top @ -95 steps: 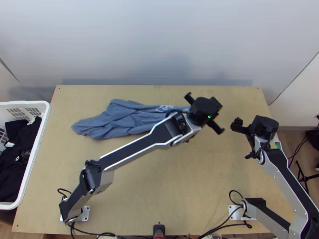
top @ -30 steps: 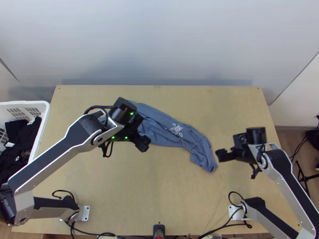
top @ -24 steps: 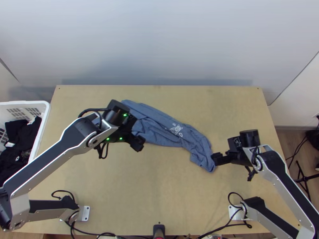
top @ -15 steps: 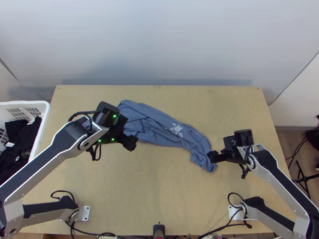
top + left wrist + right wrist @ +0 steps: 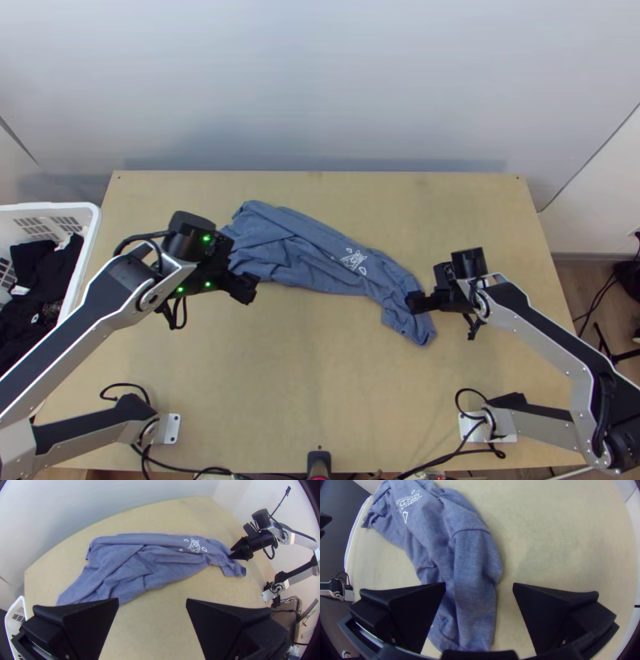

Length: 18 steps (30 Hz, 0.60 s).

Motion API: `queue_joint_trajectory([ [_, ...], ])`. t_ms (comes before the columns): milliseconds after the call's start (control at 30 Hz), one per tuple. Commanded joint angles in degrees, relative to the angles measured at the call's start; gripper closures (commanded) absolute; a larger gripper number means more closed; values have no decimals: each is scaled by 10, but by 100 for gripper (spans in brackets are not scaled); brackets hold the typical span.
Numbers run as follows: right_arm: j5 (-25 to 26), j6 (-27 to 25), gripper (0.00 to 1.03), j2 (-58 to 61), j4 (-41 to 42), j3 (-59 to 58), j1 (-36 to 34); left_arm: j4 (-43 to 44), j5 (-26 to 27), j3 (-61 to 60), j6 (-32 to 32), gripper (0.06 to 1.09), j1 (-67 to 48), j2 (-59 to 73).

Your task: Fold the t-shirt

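A blue t-shirt [image 5: 312, 248] with a white print lies bunched lengthwise across the table's middle and far part, its narrow end toward the right arm. My left gripper [image 5: 244, 288] is above the shirt's left end, near its front side. In the left wrist view my left gripper [image 5: 152, 603] is open with nothing between its fingers, the shirt [image 5: 133, 566] lying beyond them. My right gripper [image 5: 414, 302] is over the shirt's narrow right end. Seen in the right wrist view, my right gripper [image 5: 479, 588] stands open above the narrow end of the shirt [image 5: 473, 580], which lies flat on the table between the fingers' lines.
A white basket [image 5: 76, 280] holding dark clothes [image 5: 40, 320] stands at the table's left side. Bare wooden table [image 5: 320, 376] extends in front of the shirt. Cables [image 5: 436, 460] run along the near edge, and a wall rises behind the table.
The left arm has swung from over the shirt's right part back to the left, and the shirt's right end now lies bent toward the near edge. The right gripper has moved left over that end.
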Motion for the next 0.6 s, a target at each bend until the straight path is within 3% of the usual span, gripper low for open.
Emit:
queue_joint_trajectory([
  [0, 10, -3, 21, 23, 6, 10, 9, 5, 0, -18, 2, 10, 19, -15],
  [133, 12, -17, 52, -3, 2, 7, 24, 12, 0, -26, 2, 10, 26, -17],
  [200, 40, -25, 91, -21, 5, 6, 30, 12, 0, -29, 2, 10, 31, -18],
  [233, 56, -30, 100, -23, 4, 7, 32, 12, 0, -30, 3, 10, 34, -19],
  [567, 91, -40, 100, -47, -10, 9, 24, 17, 0, -54, 11, 10, 60, -37],
])
